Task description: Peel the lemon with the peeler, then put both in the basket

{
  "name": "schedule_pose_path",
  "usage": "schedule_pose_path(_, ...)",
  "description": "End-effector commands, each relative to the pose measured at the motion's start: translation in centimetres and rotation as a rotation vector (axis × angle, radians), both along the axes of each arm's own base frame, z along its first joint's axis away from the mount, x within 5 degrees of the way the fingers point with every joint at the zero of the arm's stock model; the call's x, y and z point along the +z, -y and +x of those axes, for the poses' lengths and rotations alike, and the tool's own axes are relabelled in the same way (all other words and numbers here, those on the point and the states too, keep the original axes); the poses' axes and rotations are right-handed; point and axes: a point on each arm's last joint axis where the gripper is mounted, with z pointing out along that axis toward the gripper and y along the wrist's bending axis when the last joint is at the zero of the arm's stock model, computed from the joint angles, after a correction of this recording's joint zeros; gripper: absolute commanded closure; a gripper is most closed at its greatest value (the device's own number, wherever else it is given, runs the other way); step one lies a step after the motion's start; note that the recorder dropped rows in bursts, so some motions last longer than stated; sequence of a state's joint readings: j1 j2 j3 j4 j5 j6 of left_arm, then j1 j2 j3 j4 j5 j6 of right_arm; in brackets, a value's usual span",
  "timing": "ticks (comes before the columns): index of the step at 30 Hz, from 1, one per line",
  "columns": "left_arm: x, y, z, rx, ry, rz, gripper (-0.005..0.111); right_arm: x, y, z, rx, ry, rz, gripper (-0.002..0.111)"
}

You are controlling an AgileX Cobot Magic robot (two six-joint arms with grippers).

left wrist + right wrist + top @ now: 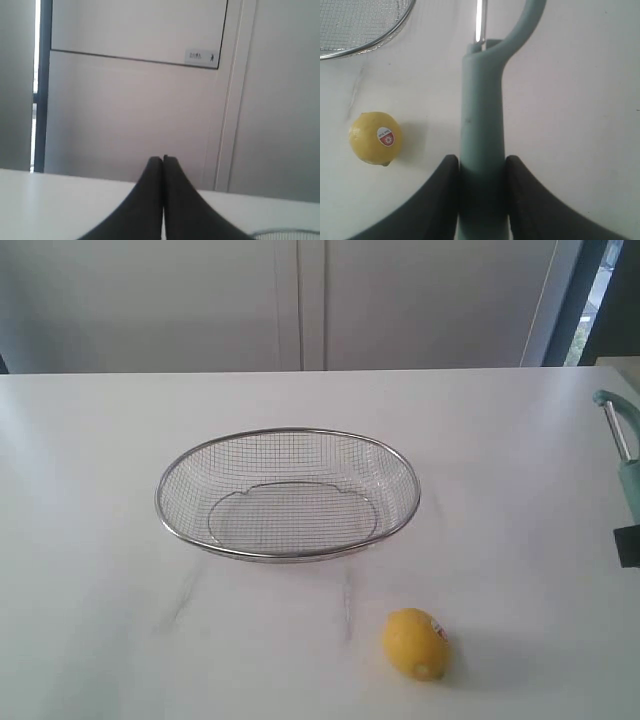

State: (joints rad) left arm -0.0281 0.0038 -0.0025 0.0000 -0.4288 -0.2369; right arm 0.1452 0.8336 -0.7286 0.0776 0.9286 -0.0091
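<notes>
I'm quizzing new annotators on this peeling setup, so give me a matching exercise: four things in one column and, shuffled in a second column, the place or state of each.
Column A
1. lemon
2. peeler
3. basket
4. left end effector

Column B
a. shut, holding nothing
b. lying on the table, outside the wire mesh
c. gripped by the right end effector
d. nothing inside it

Pairs: 1-b, 2-c, 3-d, 4-a
</notes>
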Motion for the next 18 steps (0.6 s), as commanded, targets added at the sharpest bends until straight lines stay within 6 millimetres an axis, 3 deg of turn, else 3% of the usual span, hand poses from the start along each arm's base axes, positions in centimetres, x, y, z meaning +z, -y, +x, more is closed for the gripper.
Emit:
schedule_pose_path(1, 1.4, -0.1, -0.6, -0.003, 0.178, -0.026, 0.107, 0.1, 0.1, 0.0, -0.009, 0.019, 0.008, 0.108)
schedule_pose_path(4, 3.3, -1.1, -1.5, 0.074, 0.334, -0.106, 0.107, 0.1, 0.1, 0.0, -0.009, 0.019, 0.008, 0.108)
schedule_pose_path(7, 5.4, -1.8, -2.0, 0.144, 0.365, -0.160, 0.107, 0.1, 0.1, 0.0, -0.009, 0.019, 0.008, 0.108)
schedule_pose_path(9, 6.3, -1.5, -1.2, 0.126, 0.280, -0.119, 0.107, 0.1, 0.1, 0.0, -0.009, 0.017, 0.008, 0.108)
schedule_pose_path(12, 6.9, -0.3, 1.4, 0.029, -0.040, -0.044, 0.107, 0.1, 0.1, 0.0, -0.009, 0.015, 0.008, 0.108)
schedule_pose_path(18, 8.1, 1.1, 5.6, -0.094, -0.461, 0.065, 0.107, 0.1, 0.1, 0.0, -0.008, 0.013, 0.008, 0.108)
